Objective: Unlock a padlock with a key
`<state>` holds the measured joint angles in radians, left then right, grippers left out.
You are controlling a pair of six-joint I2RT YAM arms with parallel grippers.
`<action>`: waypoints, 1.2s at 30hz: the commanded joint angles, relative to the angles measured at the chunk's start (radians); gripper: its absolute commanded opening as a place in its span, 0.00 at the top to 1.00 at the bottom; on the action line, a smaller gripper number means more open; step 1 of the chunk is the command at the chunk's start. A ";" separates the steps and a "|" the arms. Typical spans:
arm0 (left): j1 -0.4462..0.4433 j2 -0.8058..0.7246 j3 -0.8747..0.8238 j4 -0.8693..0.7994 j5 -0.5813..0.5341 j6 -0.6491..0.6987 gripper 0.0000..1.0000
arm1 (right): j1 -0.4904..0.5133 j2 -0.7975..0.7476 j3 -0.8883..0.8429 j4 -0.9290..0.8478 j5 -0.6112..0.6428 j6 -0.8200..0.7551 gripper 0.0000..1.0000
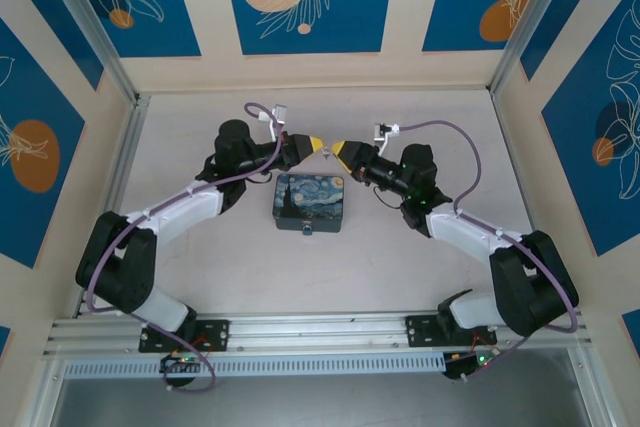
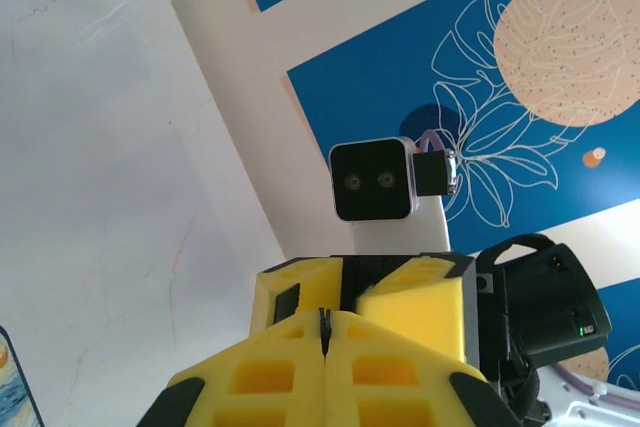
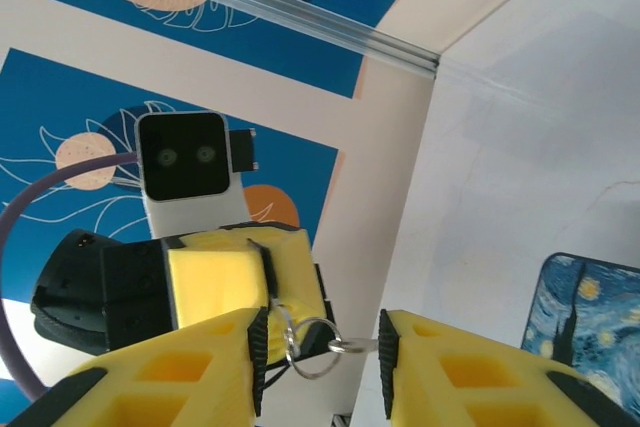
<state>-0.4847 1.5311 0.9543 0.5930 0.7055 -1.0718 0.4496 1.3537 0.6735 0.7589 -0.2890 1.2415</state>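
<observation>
L gripper (image 1: 315,143) is pressed tight together. In the L wrist view a thin dark sliver, its own black pads, shows between its yellow fingers. R gripper (image 3: 320,352) faces it tip to tip, fingers partly spread w/ a clear gap. Wire rings (image 3: 308,349) hang in that gap; can't tell if the pads touch them. Both tips meet above the table (image 1: 400,257), just beyond the night-sky box (image 1: 310,203). Padlock too small to pick out.

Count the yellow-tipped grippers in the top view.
2: the left gripper and the right gripper, tips facing each other just beyond the starry-night box. None seems hidden.
</observation>
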 commanded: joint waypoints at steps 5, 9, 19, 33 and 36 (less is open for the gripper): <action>-0.008 0.025 -0.012 0.108 -0.015 -0.084 1.00 | 0.020 0.048 0.036 0.155 0.023 0.035 0.68; -0.009 0.040 -0.014 0.138 -0.024 -0.120 1.00 | 0.026 0.062 0.034 0.174 0.027 0.045 0.69; -0.010 0.060 -0.004 0.140 -0.030 -0.141 1.00 | 0.028 0.071 0.027 0.180 0.021 0.047 0.75; -0.011 0.069 0.001 0.151 -0.035 -0.157 1.00 | 0.028 0.093 0.023 0.184 0.023 0.056 0.83; -0.010 0.069 0.001 0.149 -0.035 -0.155 1.00 | 0.029 0.095 0.023 0.183 0.023 0.056 0.84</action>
<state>-0.4892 1.5936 0.9497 0.7128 0.6735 -1.2251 0.4713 1.4441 0.6811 0.9054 -0.2733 1.2980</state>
